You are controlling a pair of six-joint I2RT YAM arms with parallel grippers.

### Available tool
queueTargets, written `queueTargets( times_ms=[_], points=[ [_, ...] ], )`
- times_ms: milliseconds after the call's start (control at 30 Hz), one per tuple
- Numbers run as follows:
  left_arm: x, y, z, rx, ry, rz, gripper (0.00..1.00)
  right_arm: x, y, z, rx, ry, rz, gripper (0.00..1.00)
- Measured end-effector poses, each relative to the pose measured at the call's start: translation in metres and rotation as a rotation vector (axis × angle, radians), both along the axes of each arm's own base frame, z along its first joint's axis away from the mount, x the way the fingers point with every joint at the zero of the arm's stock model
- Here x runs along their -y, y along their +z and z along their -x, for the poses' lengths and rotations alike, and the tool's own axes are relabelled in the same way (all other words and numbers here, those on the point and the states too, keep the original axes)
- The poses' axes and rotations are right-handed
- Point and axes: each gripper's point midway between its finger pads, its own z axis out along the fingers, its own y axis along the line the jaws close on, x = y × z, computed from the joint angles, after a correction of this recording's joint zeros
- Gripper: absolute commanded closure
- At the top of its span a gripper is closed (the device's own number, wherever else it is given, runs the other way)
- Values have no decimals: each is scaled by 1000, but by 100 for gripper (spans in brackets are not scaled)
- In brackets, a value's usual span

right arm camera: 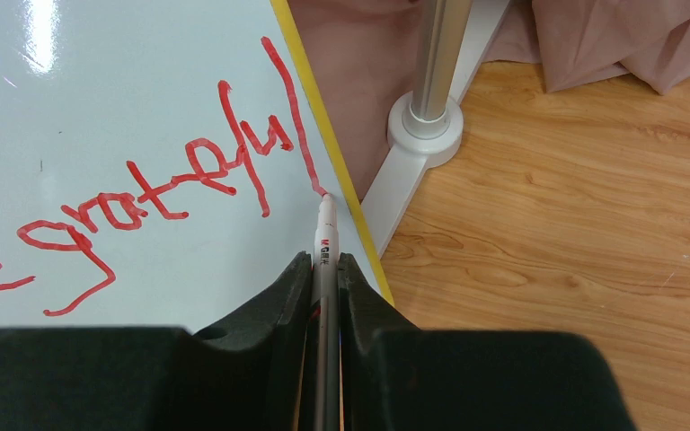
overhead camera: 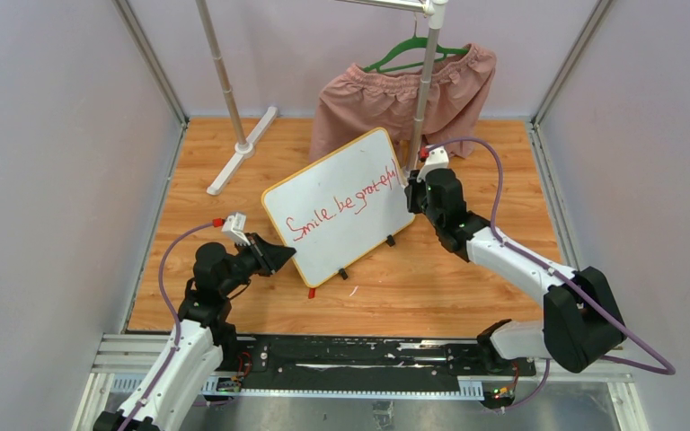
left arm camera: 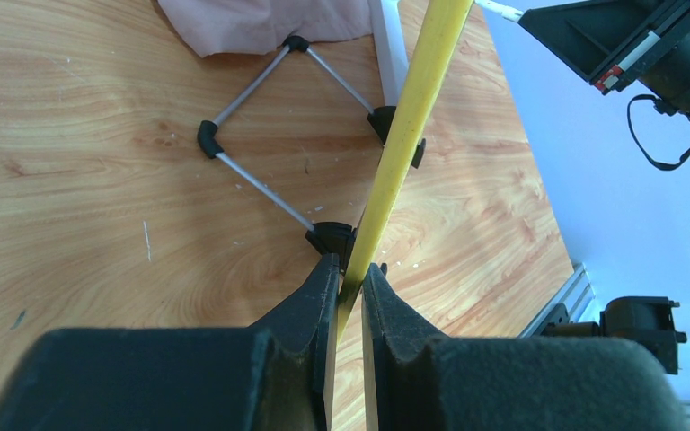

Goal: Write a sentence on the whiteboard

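- One whiteboard (overhead camera: 337, 205) stands on the wooden table (overhead camera: 467, 287), in the middle. It leans back and is turned at a slant.
- It has a thin yellow rim. Two small black feet show under its lower edge in the top view.
- One sentence (overhead camera: 346, 205) is on it in red, curly writing. It has three words: "Smile, be grateful". The words climb from the lower left to the upper right.
- There are two robot arms, and each one has two fingers.
- The left gripper (overhead camera: 280, 259) is at the board's lower left edge. Its two fingers are squeezed onto the yellow rim and hold the board.
- The right gripper (overhead camera: 411, 184) is at the board's upper right edge. Its two fingers are pressed tight around one marker (right arm camera: 326, 229).
- The marker is white and points up at the board. Its tip touches the bottom of the last long red stroke, just beside the rim.
- In the left wrist view, three thin metal rods (left arm camera: 265, 189) with black corner pieces lie on the table behind the board.
- One pair of pink shorts (overhead camera: 404, 94) hangs on one green hanger (overhead camera: 413, 49) behind the board.
- Two poles of a clothes rack (overhead camera: 225, 81) stand at the back. The right pole is just beside the board's top corner.
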Motion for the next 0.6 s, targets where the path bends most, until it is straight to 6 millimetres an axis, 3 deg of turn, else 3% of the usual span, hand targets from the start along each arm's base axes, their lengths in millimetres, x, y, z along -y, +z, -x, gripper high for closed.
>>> queueTargets(
  times_ms=[200,333,600],
  points=[
    [0,0,0,-1,1,-1,100,-1,0,1,-2,5,-1,100],
    [-1,-1,0,0,5,-4,100,-6,11,5,17,37,-29,100],
    [-1,0,-1,1,6,-10,100,-10,76,19,132,93,-117,100]
  ],
)
